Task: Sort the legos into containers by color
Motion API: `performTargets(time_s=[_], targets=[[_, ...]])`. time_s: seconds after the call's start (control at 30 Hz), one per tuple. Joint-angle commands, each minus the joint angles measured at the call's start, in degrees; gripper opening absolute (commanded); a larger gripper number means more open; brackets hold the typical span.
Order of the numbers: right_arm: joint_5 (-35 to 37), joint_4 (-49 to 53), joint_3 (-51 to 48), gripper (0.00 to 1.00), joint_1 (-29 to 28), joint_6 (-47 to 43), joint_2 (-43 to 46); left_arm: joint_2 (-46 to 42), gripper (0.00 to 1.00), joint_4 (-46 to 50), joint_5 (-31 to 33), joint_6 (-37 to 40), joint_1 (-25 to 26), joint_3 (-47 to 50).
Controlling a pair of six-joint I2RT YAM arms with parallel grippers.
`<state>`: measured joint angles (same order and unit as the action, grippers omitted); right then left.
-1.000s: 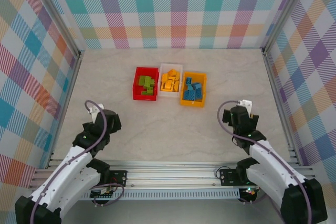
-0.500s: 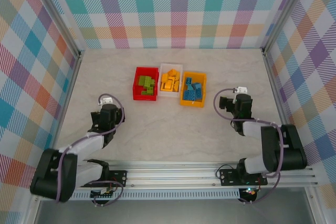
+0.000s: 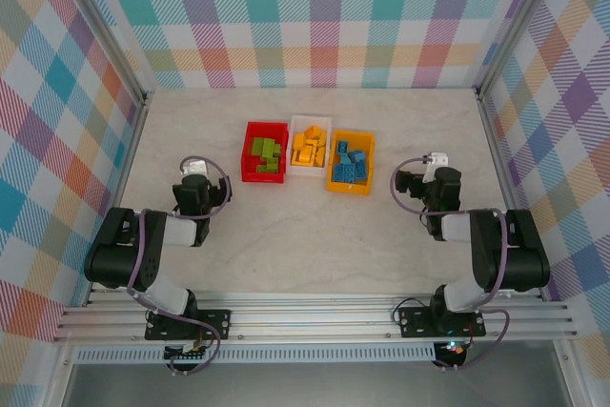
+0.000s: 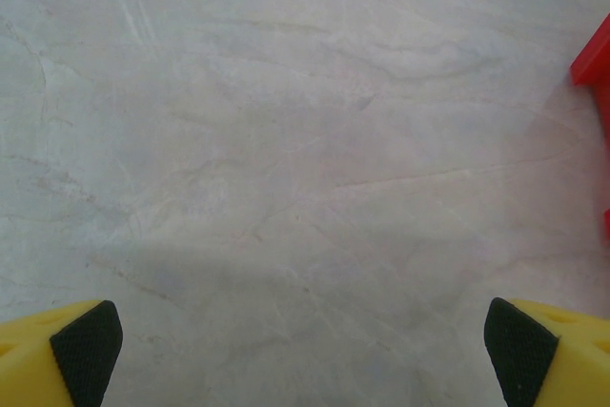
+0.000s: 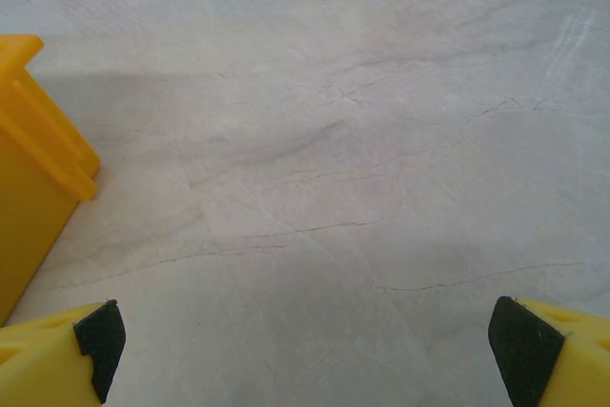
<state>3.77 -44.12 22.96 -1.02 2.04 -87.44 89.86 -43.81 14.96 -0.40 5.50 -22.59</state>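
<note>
Three bins stand side by side mid-table. The red bin [image 3: 264, 152] holds lime green legos [image 3: 266, 152], the white bin [image 3: 311, 146] holds orange-yellow legos [image 3: 309, 149], and the orange-yellow bin [image 3: 351, 162] holds blue legos [image 3: 352, 163]. My left gripper [image 3: 197, 188] sits low to the left of the red bin, open and empty, its fingertips [image 4: 86, 348] wide apart over bare table; the red bin's corner [image 4: 595, 64] shows at the right edge. My right gripper [image 3: 426, 181] rests right of the orange-yellow bin [image 5: 33, 159], open, with nothing between its fingertips [image 5: 522, 348].
Plaid walls close off the back and both sides, with metal rails [image 3: 502, 154] along the table edges. Both arms reach forward from the front rail [image 3: 305, 316]. Bare marble tabletop [image 3: 305, 235] lies between the arms and the bins.
Both arms have reached forward and come down lower; each gripper has shifted slightly up the table toward the bins' row. The bins and legos have not moved.
</note>
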Motion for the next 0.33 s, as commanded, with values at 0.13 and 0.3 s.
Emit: performTargets(time_s=[0.13, 0.3], targets=[[-1.4, -2.5, 0.5, 1.0, 0.2, -0.8, 0.1, -0.3, 1.0, -4.0, -1.4, -0.3, -0.7, -0.5], [-0.5, -2.8, 0.3, 1.0, 0.1, -0.6, 0.1, -0.4, 1.0, -3.9, -1.4, -0.2, -0.7, -0.5]])
